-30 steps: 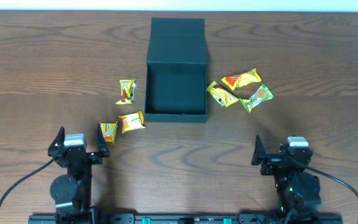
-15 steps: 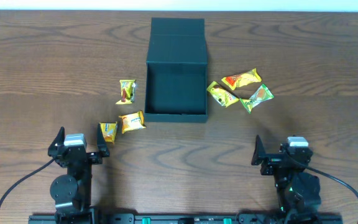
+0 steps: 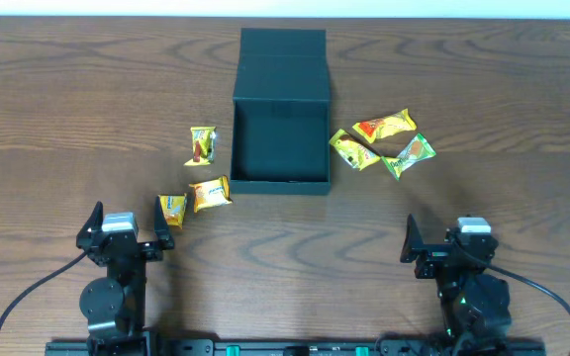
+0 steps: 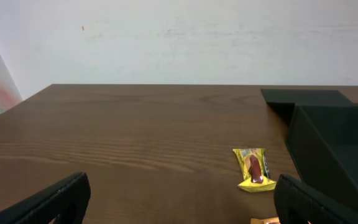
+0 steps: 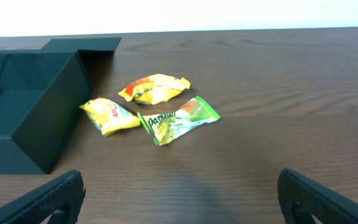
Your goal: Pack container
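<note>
1 yellow packet (image 4: 252, 169) lies just left of the open container (image 4: 334, 146) — the left gripper (image 4: 182, 183) gapes wide.

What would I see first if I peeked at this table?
Your eye lands on the dark teal-green square box in the middle of the brown wooden table, with its lid flipped open toward the back. Next come the bright crinkly snack packets: three yellow and orange ones scattered to the left of the box in the overhead view, and a yellow, orange and green cluster to its right.
</note>
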`<state>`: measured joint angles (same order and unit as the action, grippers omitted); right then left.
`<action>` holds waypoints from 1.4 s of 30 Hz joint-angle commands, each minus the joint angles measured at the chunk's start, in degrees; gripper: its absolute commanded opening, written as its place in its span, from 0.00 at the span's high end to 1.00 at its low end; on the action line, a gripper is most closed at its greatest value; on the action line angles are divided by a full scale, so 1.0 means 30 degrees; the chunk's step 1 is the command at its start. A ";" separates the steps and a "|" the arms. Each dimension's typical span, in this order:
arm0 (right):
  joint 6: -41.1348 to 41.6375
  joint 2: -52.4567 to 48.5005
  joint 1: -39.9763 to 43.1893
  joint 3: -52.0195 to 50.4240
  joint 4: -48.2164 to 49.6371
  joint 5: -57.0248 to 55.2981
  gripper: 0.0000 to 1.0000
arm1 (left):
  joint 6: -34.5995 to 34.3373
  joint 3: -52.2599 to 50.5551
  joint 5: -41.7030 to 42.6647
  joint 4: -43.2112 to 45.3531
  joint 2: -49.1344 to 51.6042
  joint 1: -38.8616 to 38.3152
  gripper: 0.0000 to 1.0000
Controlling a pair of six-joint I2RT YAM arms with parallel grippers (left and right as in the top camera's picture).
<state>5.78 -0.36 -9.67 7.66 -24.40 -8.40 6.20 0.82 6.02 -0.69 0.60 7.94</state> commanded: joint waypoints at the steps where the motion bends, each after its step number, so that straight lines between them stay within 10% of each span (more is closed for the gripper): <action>1: -0.0240 -0.0015 -0.0124 -0.0197 -0.0022 -0.0117 0.01 | -0.0066 -0.0175 0.0342 -0.1035 0.0015 0.0095 0.05; 6: 0.0306 -0.0015 -0.0124 -0.0197 0.0102 0.0015 0.01 | -0.0066 -0.0175 0.0342 -0.1035 0.0015 0.0095 0.05; 11: 1.2626 -0.0015 -0.0124 -0.0197 0.0437 0.3060 0.01 | -0.0066 -0.0175 0.0342 -0.1035 0.0015 0.0095 0.05; 16: 1.7442 -0.0015 -0.0124 -0.0197 0.1749 0.2703 0.01 | -0.0066 -0.0175 0.0342 -0.1035 0.0015 0.0095 0.05; 28: 1.6334 -0.5748 0.3410 0.1297 0.7308 0.4131 0.18 | -0.0066 -0.0175 0.0342 -0.1035 0.0015 0.0095 0.05; 42: 1.0528 -2.8800 0.7140 1.9037 -0.1173 1.0025 0.23 | -0.0066 -0.0175 0.0342 -0.1035 0.0015 0.0095 0.05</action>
<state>40.66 -82.63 11.51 59.07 -25.89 20.93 6.20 0.89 5.98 -0.84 0.80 8.05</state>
